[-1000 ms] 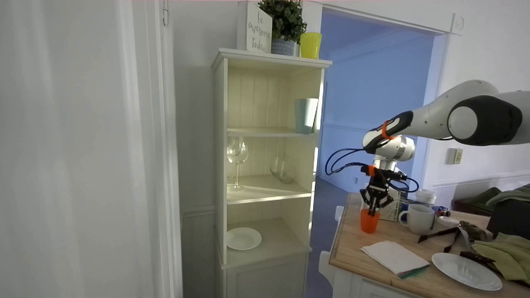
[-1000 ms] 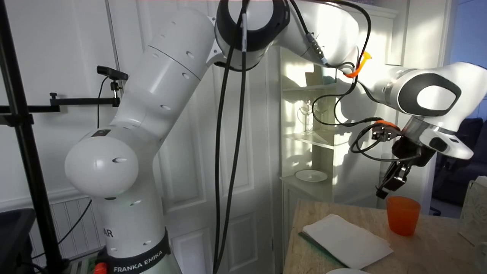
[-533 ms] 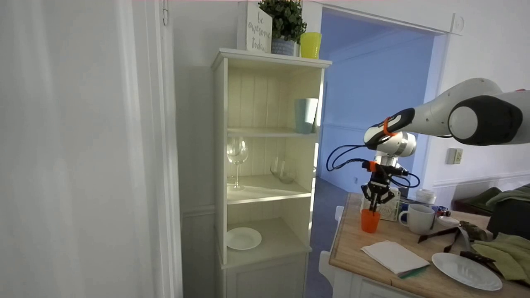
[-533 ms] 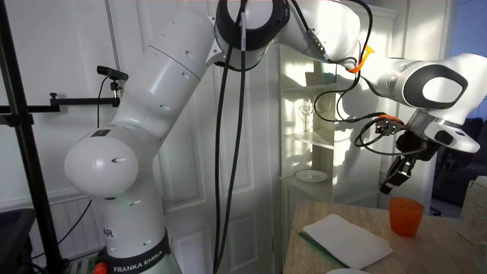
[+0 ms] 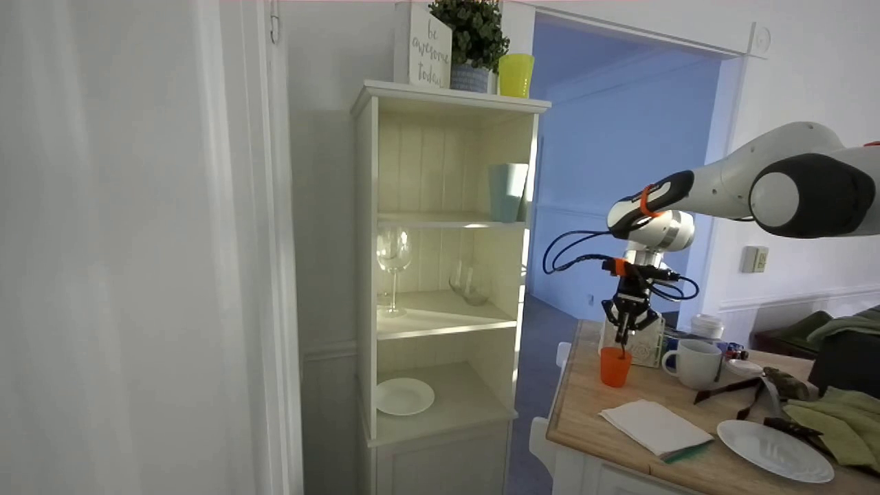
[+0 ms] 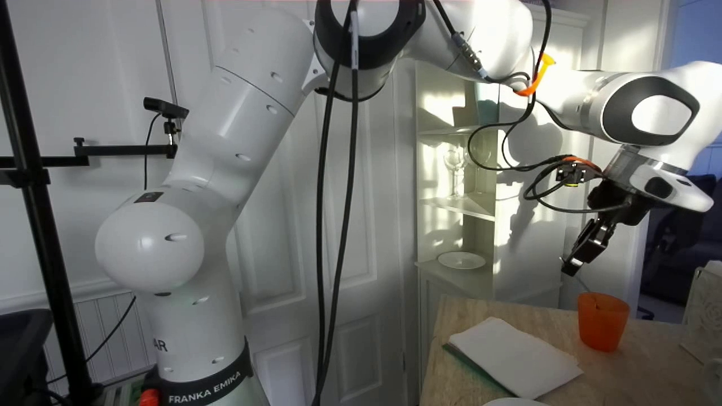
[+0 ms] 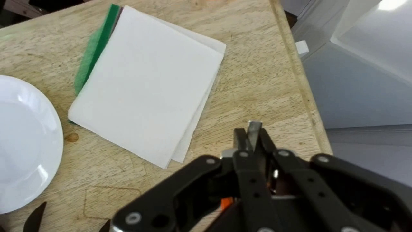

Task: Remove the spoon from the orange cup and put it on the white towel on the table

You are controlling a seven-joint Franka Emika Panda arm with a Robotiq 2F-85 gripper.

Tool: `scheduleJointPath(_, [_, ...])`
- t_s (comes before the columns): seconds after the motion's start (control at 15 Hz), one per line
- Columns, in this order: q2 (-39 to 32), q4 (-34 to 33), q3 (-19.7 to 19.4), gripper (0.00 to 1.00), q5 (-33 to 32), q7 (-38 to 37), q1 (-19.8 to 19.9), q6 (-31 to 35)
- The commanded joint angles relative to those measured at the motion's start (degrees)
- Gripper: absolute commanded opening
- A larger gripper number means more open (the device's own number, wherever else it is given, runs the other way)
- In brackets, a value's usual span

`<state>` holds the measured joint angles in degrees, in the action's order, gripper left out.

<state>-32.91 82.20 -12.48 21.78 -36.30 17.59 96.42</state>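
I have the gripper (image 6: 571, 266) grasping the spoon (image 7: 254, 130) by its handle; the wrist view shows the handle's end projecting past the fingertips at 12 o'clock. Over the last second the gripper has risen, as both exterior views confirm. In an exterior view a stretch of bare shaft is now exposed between the fingertips and the rim of the orange cup (image 6: 603, 330). The cup stands at 5 o'clock from the fingertips there and has shifted slightly, between 3 and 4 o'clock. The spoon's lower end does not show; I judge it to be within the cup, so extraction is under way but not complete.

The white towel (image 7: 145, 87) has not moved. It lies flat on the table (image 7: 267, 87), at 10 o'clock from the fingertips in the wrist view, with the white plate (image 7: 25, 138) beside it at 8 o'clock.

The cup's shift suggests that the spoon bears on its wall. Caution: a sideways move begun now could tip the cup. I should raise the spoon straight up until its lower end clears the rim, check the handle for slip, then traverse toward 10 o'clock in the wrist view and lower onto the towel before releasing.
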Motion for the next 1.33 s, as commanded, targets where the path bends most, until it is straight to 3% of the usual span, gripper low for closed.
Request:
scheduleJointPath(0.0, [2.4,0.6,-0.2,0.08,1.2,-3.1,-0.2,-1.9])
scheduleJointPath(0.73, [10.7,6.2,-1.7,0.08,-2.4,-16.4,-3.1,-1.5])
scheduleJointPath(1.27, [19.6,20.4,-2.6,0.06,-12.9,-29.2,-8.0,7.2])
